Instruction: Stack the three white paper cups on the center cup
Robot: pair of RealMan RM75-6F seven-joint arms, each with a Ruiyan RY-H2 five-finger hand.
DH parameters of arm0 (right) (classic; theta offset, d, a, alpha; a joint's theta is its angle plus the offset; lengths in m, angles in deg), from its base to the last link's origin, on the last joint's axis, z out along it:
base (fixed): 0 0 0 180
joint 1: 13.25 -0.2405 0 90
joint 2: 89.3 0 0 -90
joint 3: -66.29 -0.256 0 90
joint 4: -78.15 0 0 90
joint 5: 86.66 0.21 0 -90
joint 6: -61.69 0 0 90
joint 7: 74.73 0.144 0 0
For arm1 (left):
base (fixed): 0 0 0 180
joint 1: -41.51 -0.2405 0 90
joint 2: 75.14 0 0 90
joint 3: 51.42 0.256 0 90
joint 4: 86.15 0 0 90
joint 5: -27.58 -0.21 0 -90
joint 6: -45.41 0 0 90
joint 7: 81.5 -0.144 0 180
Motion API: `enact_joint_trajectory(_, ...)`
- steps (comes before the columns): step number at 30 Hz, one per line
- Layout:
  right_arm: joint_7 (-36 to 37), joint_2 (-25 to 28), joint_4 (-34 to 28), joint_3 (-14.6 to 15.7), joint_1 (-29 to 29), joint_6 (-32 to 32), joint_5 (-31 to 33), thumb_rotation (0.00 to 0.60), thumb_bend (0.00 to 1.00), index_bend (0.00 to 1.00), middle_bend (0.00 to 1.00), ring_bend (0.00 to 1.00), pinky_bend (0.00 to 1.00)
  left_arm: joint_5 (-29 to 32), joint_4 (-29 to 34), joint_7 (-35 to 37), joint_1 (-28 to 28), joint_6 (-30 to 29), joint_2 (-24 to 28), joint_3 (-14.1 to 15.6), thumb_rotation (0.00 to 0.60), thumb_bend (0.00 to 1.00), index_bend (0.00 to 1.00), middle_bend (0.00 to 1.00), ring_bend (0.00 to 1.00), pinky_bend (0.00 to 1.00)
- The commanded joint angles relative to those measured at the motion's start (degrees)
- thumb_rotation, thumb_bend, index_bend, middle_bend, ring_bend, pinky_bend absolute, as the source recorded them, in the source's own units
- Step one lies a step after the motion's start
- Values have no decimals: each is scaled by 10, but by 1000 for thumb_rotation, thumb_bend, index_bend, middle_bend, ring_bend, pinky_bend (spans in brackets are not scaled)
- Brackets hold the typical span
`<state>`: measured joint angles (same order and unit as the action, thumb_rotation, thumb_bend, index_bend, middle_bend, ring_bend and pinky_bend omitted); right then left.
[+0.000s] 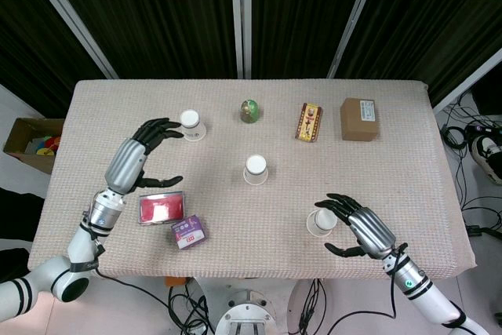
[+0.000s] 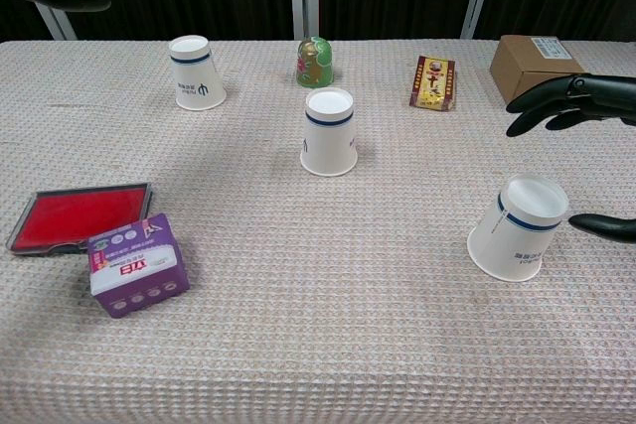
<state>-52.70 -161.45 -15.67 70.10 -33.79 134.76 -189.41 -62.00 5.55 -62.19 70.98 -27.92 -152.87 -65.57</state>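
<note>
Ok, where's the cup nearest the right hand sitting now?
In the head view that cup stands upside down near the table's front edge on the right side, just left of the open right hand, below and right of the center cup.

Three white paper cups stand upside down: left cup (image 1: 192,124), center cup (image 1: 256,169), right cup (image 1: 319,222). One green can (image 1: 249,111), one snack packet (image 1: 309,122), one cardboard box (image 1: 359,118), one red tray (image 1: 161,209), one purple tissue pack (image 1: 187,232).

Three upturned cups: left (image 2: 197,72), centre (image 2: 329,131), right (image 2: 519,227), tilted. Right hand (image 2: 576,106) spread just beside right cup. Red tray (image 2: 75,216) touching purple pack (image 2: 137,265).
</note>
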Motion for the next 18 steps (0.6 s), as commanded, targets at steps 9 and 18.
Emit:
enact_joint_trajectory(9,-12,14,-2,6,8,30,-2,600,185,184,234,86,184,69,-43,-41,20,51,8,-5,600,44,287,188,119,135)
enact_joint_trajectory(18,-38,46,-17,13,40,81,2,600,186,184,237,86,184,191,-135,-131,115,217,2,-37,600,62,277,183,119,136)
